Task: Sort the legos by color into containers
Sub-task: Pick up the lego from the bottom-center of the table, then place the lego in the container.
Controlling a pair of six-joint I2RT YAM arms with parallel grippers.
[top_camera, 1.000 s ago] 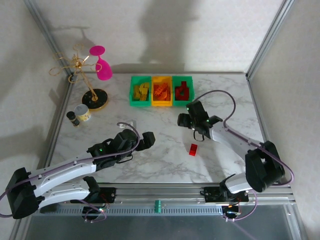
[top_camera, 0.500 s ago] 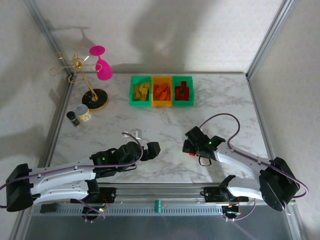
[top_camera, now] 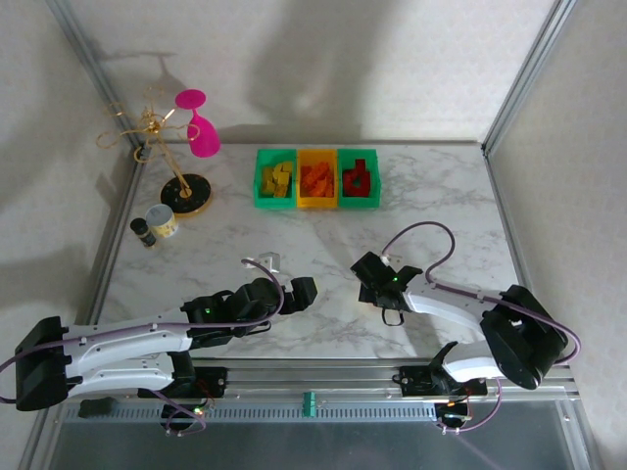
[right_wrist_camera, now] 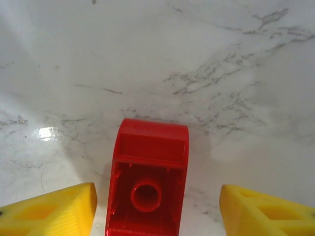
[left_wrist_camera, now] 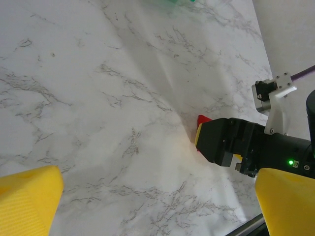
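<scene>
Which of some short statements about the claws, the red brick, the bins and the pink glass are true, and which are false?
1. The red brick lies on the table between the fingers of the open right claw. True.
2. The left claw holds a yellow brick. False: it is open and holds nothing.
3. The middle bin is yellow-orange. True.
4. The pink glass lies flat on the table. False: it hangs on the gold stand.
</scene>
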